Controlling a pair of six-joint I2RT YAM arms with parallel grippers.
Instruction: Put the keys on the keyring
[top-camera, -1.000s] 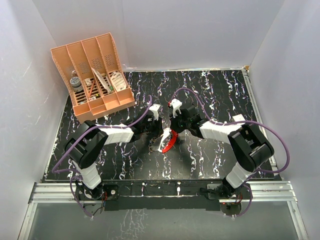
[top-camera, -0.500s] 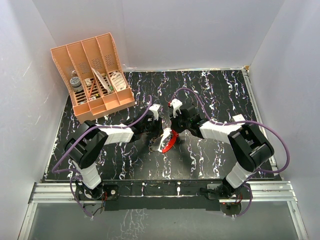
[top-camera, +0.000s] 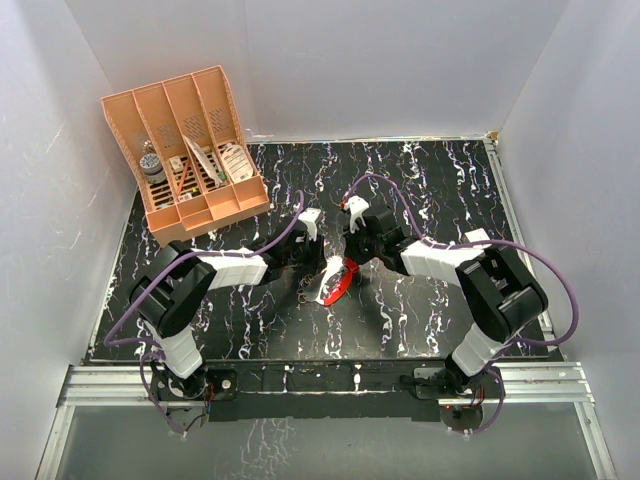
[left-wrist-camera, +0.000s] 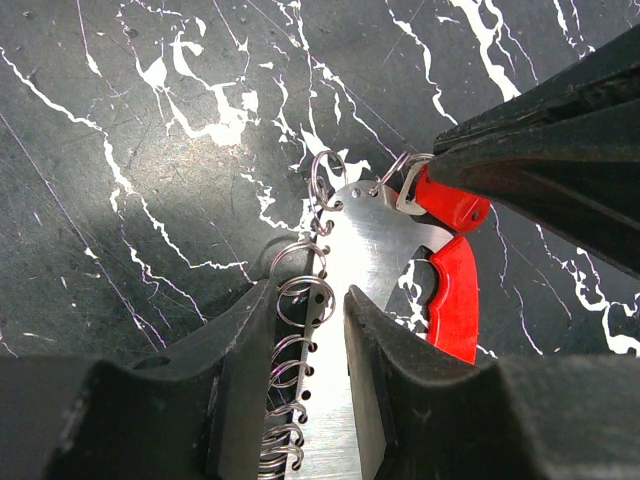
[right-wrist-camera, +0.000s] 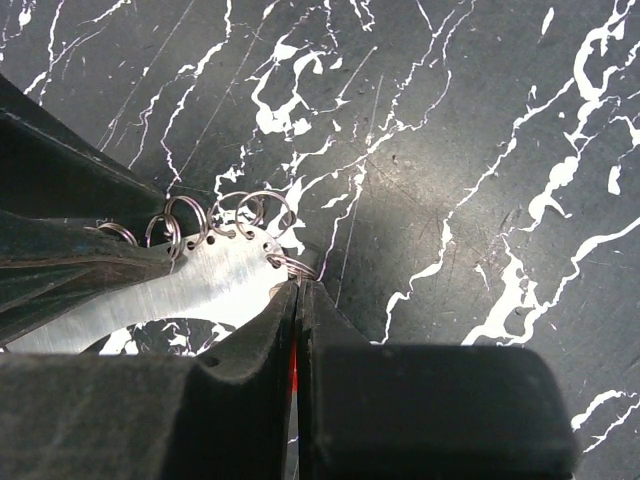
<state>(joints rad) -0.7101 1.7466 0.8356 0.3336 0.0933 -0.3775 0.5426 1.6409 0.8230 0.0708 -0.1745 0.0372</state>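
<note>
The keyring (left-wrist-camera: 345, 250) is a shiny metal plate with a row of holes, several small wire rings and a red curved rim (left-wrist-camera: 455, 300). My left gripper (left-wrist-camera: 312, 285) is part open around its plate, one finger on each side. The keys, a tiny red-headed piece (left-wrist-camera: 450, 205) with a pale wire loop, sit at the plate's end hole. My right gripper (right-wrist-camera: 298, 285) is shut on that piece, and only a red sliver (right-wrist-camera: 294, 375) shows between its jaws. From above, both grippers meet over the keyring (top-camera: 338, 280) at mid-table.
An orange divided organizer (top-camera: 190, 150) with small items stands at the back left of the black marbled table (top-camera: 440, 190). White walls close in the left, back and right sides. Purple cables loop over both arms.
The right wrist has shifted very slightly. The keyring and the left gripper stay where they were.
</note>
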